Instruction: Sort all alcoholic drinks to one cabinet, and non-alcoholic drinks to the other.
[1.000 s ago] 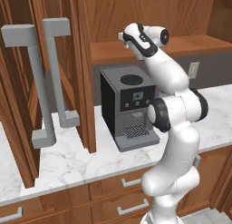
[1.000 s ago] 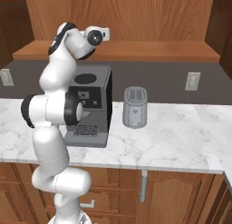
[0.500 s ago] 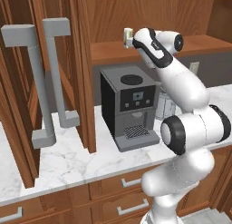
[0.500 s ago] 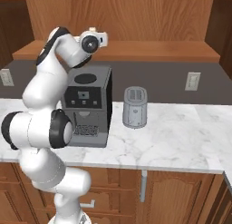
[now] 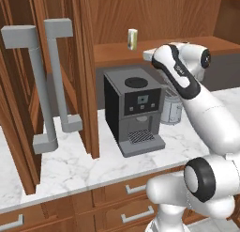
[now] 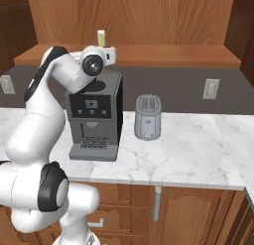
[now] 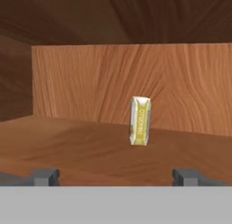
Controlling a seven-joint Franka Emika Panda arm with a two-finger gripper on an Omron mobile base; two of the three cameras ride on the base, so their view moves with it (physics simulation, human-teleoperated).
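Little yellow carton standing upright near the back wall of the shelf. Hand wide open, holding nothing. Best to pull straight back, no bumping.

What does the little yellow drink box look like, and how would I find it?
Look at the wooden shelf running along the wall above the black coffee machine. Standing upright on it, toward the back, is the carton. It is small, pale cream-yellow and box-shaped with a pinched top, and stands alone on the shelf.
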